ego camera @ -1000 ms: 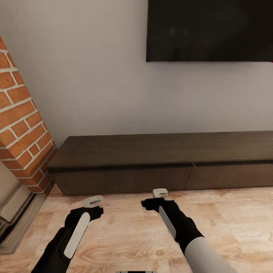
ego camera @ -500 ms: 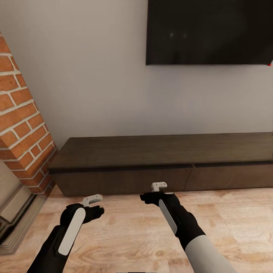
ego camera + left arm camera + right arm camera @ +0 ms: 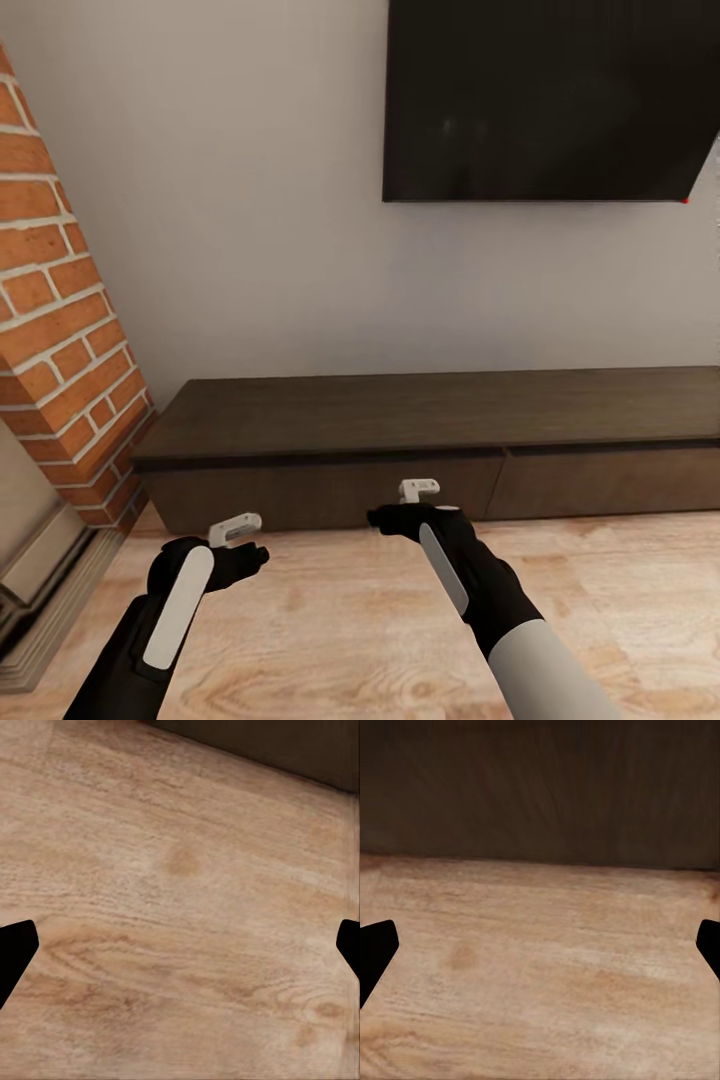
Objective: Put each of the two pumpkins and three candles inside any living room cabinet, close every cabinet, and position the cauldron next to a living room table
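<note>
Both hands, left hand (image 3: 236, 527) and right hand (image 3: 419, 490), gape empty before the closed cabinet (image 3: 330, 483).

Even, soft light; the wall (image 3: 250, 200) is bright, a faint shadow lies under the cabinet (image 3: 420, 440), and wrist views look slightly blurred.

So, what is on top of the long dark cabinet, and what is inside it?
The cabinet has a bare dark top; nothing stands on the part shown. Its flat drawer fronts are shut, so the inside is hidden.
</note>
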Tool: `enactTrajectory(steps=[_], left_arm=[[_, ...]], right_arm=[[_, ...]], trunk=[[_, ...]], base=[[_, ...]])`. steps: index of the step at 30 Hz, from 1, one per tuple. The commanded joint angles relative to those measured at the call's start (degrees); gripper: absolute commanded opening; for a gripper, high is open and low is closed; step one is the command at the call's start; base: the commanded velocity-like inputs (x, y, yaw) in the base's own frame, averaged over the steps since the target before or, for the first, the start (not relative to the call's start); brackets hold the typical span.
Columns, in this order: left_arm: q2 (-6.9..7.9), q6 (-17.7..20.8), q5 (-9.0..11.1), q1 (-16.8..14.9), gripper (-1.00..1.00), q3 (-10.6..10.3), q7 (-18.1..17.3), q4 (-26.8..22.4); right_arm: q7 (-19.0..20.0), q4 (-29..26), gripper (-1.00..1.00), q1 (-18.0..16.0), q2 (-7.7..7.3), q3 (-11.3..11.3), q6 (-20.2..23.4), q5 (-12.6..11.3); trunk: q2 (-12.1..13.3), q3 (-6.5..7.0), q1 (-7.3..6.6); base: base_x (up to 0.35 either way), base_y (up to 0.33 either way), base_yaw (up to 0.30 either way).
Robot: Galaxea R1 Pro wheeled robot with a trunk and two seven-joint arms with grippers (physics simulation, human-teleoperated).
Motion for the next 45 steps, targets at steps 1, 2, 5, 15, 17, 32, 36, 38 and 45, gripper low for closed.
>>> enactTrajectory(steps=[1,2,5,15,17,32,36,38,45], left_arm=[[0.03,0.15,1.96,-0.03,1.00,0.00,0.61,-0.06],[0.04,0.16,2.18,-0.03,1.00,0.01,0.60,-0.06],[0.13,0.17,2.54,-0.03,1.00,0.08,0.60,-0.06],[0.13,0.17,2.66,-0.03,1.00,0.10,0.60,-0.06],[0.15,0.17,2.67,-0.03,1.00,0.11,0.60,-0.06],[0.13,0.17,2.51,-0.03,1.00,-0.13,0.64,-0.37],[0.13,0.17,2.43,-0.03,1.00,-0.08,0.63,-0.52],[0.13,0.17,2.41,-0.03,1.00,-0.20,0.64,-0.62],[0.29,0.17,2.39,-0.03,1.00,-0.32,0.67,-0.67]], right_arm=[[-0.32,-0.19,1.00,-0.03,-0.02,0.08,0.30,-0.54],[-0.32,-0.21,1.00,-0.04,-0.02,0.06,0.32,-0.55],[-0.32,-0.23,1.00,-0.04,-0.02,0.03,0.34,-0.57],[-0.28,-0.15,1.00,-0.04,-0.02,-0.01,0.31,-0.56],[-0.25,-0.15,1.00,-0.03,-0.02,-0.01,0.31,-0.57],[0.02,-0.15,1.00,-0.02,0.01,-0.01,0.34,-0.67],[0.03,-0.15,1.00,-0.04,0.00,-0.02,0.35,-2.72],[0.07,-0.15,1.00,-0.03,-0.01,-0.07,0.30,-5.28],[0.11,-0.15,1.00,-0.03,-0.02,-0.01,0.26,-7.51]], trunk=[[0.00,0.17,-0.03],[0.01,0.40,-0.06],[0.05,1.06,-0.14],[0.18,3.29,-0.40],[0.21,3.76,-0.45],[3.15,7.12,-2.20],[3.55,7.38,-2.42],[3.55,7.43,-2.42],[3.55,7.58,-2.42]], base=[[0.000,0.000,0.000],[0.000,0.000,0.000],[0.000,0.000,0.000],[-0.132,0.000,-0.002],[-0.274,0.000,-0.105],[-0.169,0.000,-0.261],[-0.005,0.000,-0.280],[-0.001,0.000,-0.280],[0.000,0.000,-0.280]])
